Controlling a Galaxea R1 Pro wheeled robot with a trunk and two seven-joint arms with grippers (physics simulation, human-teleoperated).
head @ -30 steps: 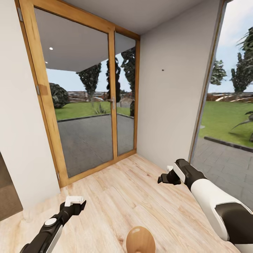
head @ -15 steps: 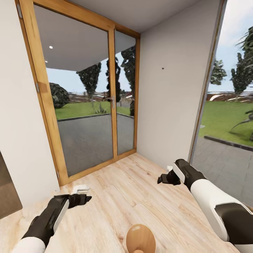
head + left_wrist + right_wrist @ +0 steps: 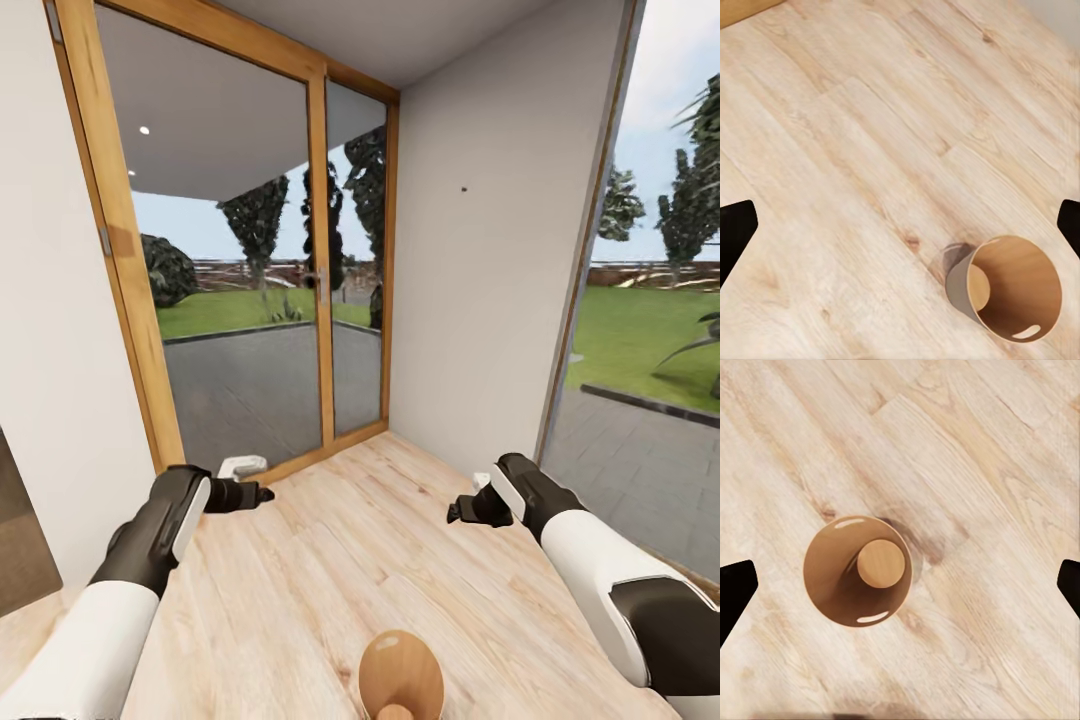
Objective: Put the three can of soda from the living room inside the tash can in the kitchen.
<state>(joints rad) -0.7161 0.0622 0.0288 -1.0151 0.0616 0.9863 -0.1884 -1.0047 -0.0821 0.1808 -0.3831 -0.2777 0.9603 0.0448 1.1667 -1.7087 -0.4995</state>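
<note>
The trash can [image 3: 401, 676], a small round bin with a shiny copper inside, stands upright on the wood floor just in front of me, low in the head view. It also appears in the left wrist view as trash can [image 3: 1011, 298], grey outside, and from straight above as trash can [image 3: 858, 570]; nothing lies in it. My left gripper [image 3: 254, 492] is held out over the floor, open and holding nothing. Level with it on the other side, my right gripper [image 3: 460, 512] hangs above the bin, also open with nothing in it. The soda cans are out of view.
A wood-framed glass door [image 3: 250, 260] to a patio stands ahead. A white wall [image 3: 470, 260] meets it at the corner, and a tall window [image 3: 650, 380] runs along the right. Something dark [image 3: 18, 540] sits at the left edge. Pale plank floor [image 3: 330, 560] lies between my arms.
My left arm has lifted and swung forward, raising its gripper toward the door. The right arm and the bin have stayed put.
</note>
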